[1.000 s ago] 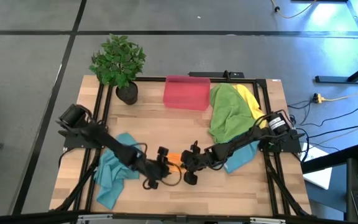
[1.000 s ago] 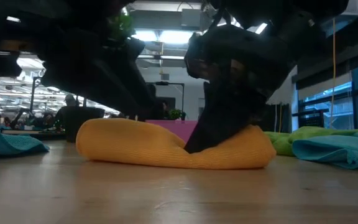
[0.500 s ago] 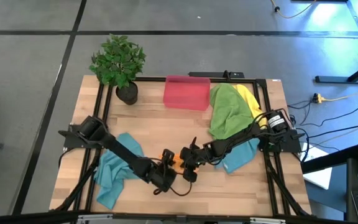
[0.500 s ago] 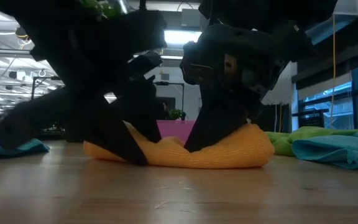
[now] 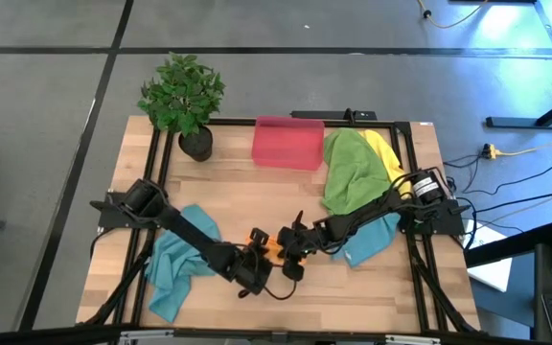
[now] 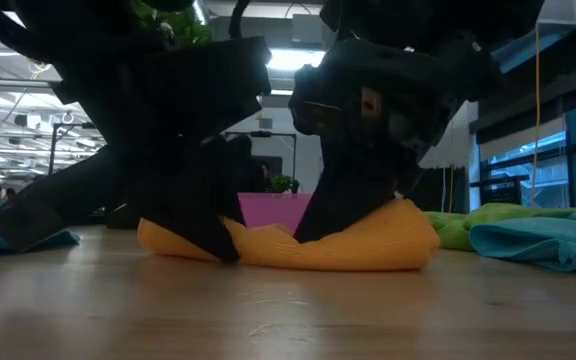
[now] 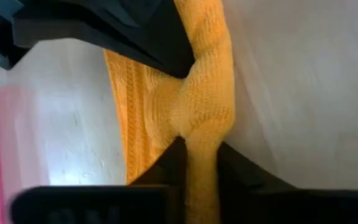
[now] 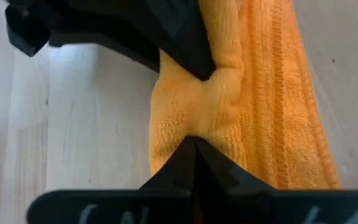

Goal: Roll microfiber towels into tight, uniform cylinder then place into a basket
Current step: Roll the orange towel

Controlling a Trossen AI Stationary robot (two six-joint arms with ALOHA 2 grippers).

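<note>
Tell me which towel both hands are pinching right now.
The orange towel, rolled at the table's front centre, pinched by the left hand and right hand. The teal, green and yellow ones lie loose, untouched.

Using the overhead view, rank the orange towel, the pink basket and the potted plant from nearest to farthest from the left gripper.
1. Orange towel: pinched in the left gripper, near the table's front middle.
2. Pink basket: at the far edge, middle.
3. Potted plant: far left corner, a bit farther off than the basket.

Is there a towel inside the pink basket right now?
No, in the high view the pink basket holds nothing, while the orange towel lies on the table between both pincers.
</note>
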